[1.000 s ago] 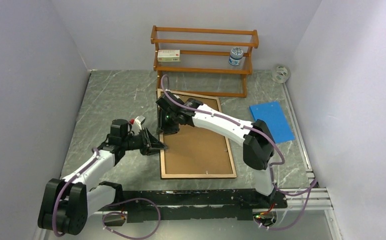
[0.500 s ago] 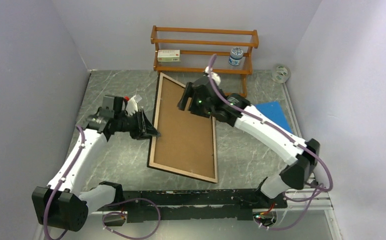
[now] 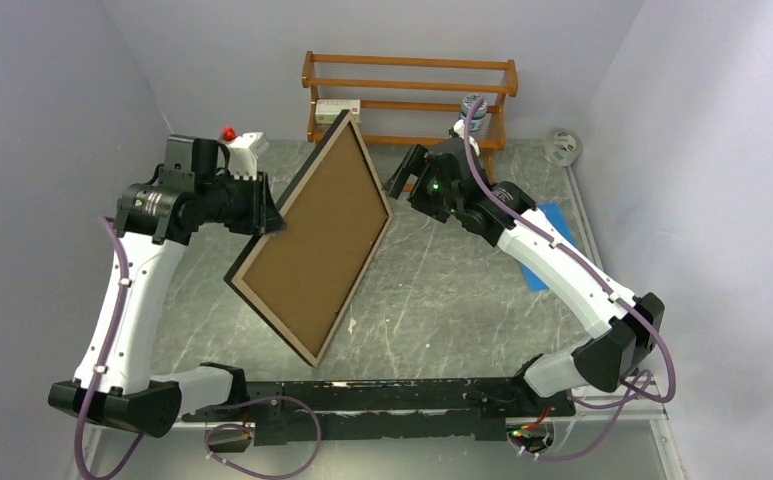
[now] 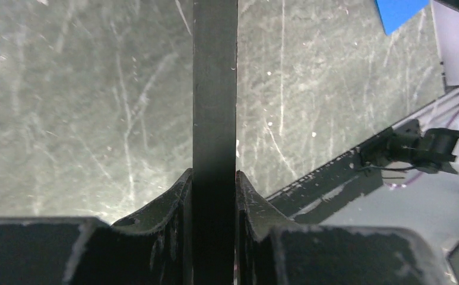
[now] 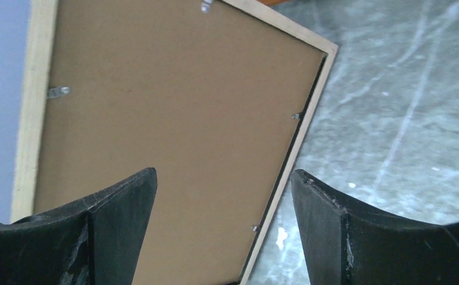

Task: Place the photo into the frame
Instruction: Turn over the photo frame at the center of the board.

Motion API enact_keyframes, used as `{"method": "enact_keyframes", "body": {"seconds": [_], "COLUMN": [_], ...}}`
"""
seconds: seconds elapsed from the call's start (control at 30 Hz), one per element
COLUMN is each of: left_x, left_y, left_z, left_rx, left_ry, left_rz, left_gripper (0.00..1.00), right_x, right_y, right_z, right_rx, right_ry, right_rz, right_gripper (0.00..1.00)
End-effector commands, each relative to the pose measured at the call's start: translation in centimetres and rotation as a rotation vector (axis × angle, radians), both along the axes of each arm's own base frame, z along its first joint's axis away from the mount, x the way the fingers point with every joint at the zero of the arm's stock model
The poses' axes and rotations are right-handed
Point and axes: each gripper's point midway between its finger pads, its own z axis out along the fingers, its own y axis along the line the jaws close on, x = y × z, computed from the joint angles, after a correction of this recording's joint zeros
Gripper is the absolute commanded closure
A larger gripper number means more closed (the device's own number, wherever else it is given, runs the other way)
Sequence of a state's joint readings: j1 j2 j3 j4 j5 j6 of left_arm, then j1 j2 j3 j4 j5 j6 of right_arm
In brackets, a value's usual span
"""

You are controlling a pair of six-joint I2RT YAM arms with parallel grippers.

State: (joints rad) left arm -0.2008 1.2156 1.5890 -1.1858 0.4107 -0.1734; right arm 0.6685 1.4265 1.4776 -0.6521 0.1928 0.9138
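The frame point(image 3: 312, 240) hangs tilted above the table with its light wood border and brown back towards the top camera. My left gripper point(image 3: 267, 215) is shut on its left edge. In the left wrist view that edge is a dark bar point(image 4: 215, 89) pinched between both fingers of the gripper point(image 4: 214, 172). My right gripper point(image 3: 399, 180) stands open just right of the frame's right corner, apart from it. In the right wrist view the frame's back point(image 5: 167, 119) lies beyond the spread jaws of this gripper point(image 5: 224, 172), nothing between them. The photo is out of view.
A wooden shelf rack point(image 3: 407, 100) stands at the back with a small box point(image 3: 337, 110) and a jar point(image 3: 473, 112) on it. A blue sheet point(image 3: 558, 215) lies partly under the right arm. A tape roll point(image 3: 562, 147) sits at the back right.
The frame has gone from raised at its left edge to lifted higher and tilted, carried up and left by my left gripper. My right gripper opened, let go and drew back to the right.
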Motion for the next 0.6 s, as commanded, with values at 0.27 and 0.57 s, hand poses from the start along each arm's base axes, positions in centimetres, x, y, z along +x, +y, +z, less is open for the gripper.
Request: {"method": "enact_keyframes", "body": {"seconds": [0.27, 0.57], "left_x": [2.2, 2.5], "left_y": [0.9, -0.4], "left_z": [8.7, 8.6], "left_rx": [0.079, 0.089], "left_ry": [-0.532, -0.621], "left_rz": [-0.067, -0.147], "left_gripper": [0.98, 0.97], "right_x": [0.2, 0.0], "right_y": [8.3, 11.3], "right_z": [9.6, 9.8], "right_rx": [0.404, 0.529], "right_ry": [-0.100, -0.009], "right_rz": [0.300, 0.390], "right_gripper": [0.06, 0.05]}}
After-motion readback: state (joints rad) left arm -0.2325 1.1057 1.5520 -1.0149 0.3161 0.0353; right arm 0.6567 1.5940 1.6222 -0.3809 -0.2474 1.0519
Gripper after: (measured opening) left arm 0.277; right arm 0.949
